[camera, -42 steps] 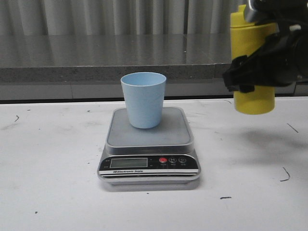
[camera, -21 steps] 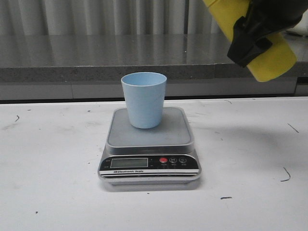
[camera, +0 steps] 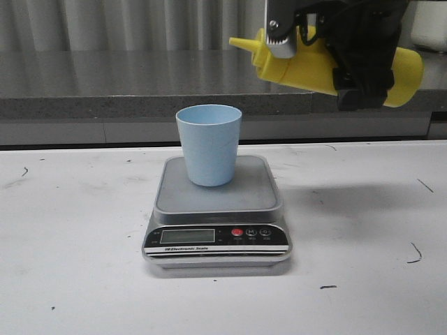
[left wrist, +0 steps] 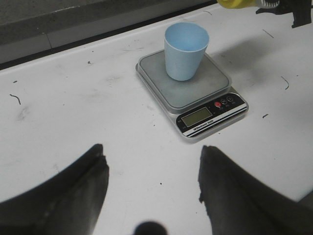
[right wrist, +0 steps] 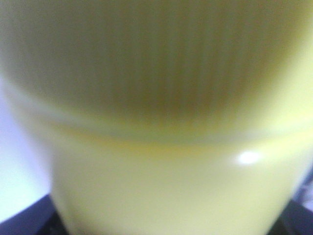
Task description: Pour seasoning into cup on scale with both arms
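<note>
The light-blue cup (camera: pixel 208 144) stands upright on the scale (camera: pixel 216 209) in the middle of the table; both also show in the left wrist view, the cup (left wrist: pixel 185 50) on the scale (left wrist: pixel 193 95). My right gripper (camera: pixel 360 66) is shut on the yellow seasoning bottle (camera: pixel 307 66), held nearly level high at the right, its nozzle pointing left, above and to the right of the cup. The bottle fills the right wrist view (right wrist: pixel 156 147). My left gripper (left wrist: pixel 151 166) is open and empty above bare table, well short of the scale.
A grey stone ledge (camera: pixel 140 87) runs along the back behind the white table (camera: pixel 70 279). Small dark marks dot the tabletop. A yellow bit of the bottle (left wrist: pixel 234 3) and the right arm show at the edge of the left wrist view.
My right gripper has lifted the bottle and tipped it from upright to nearly level, carrying its nozzle leftward toward the cup. Cup and scale have not moved.
</note>
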Robot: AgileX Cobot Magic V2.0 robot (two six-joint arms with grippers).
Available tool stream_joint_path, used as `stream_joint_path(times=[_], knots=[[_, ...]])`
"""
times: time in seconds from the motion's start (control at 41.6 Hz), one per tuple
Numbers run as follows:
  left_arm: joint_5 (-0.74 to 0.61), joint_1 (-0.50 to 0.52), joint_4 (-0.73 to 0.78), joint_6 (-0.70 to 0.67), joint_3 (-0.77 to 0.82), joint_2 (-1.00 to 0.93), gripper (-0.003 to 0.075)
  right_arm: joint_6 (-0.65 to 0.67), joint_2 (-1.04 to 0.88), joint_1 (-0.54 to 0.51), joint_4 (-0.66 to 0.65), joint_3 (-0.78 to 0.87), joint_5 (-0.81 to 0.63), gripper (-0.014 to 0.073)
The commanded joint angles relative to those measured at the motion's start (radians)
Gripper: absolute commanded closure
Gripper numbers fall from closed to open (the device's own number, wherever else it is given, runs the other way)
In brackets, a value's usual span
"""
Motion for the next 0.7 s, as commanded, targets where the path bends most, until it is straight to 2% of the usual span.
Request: stream_joint_path(times=[0.0,0.241,0.673], knots=[[-0.078,-0.004,0.001,-0.009,-0.026,0.005,0.0313,-0.016,-0.021,0.022,-0.169,-0.039,0.012,0.0305],[-0.078,-0.004,0.001,-0.009,-0.026,0.005,0.0313,-0.016,0.027,0.042,-0.329,-0.039,0.057,0.0305],[-0.078,-0.004,0.001,-0.009,-0.026,0.005,0.0313,-0.016,0.042,0.042,-0.475,-0.039,0.084,0.0305]])
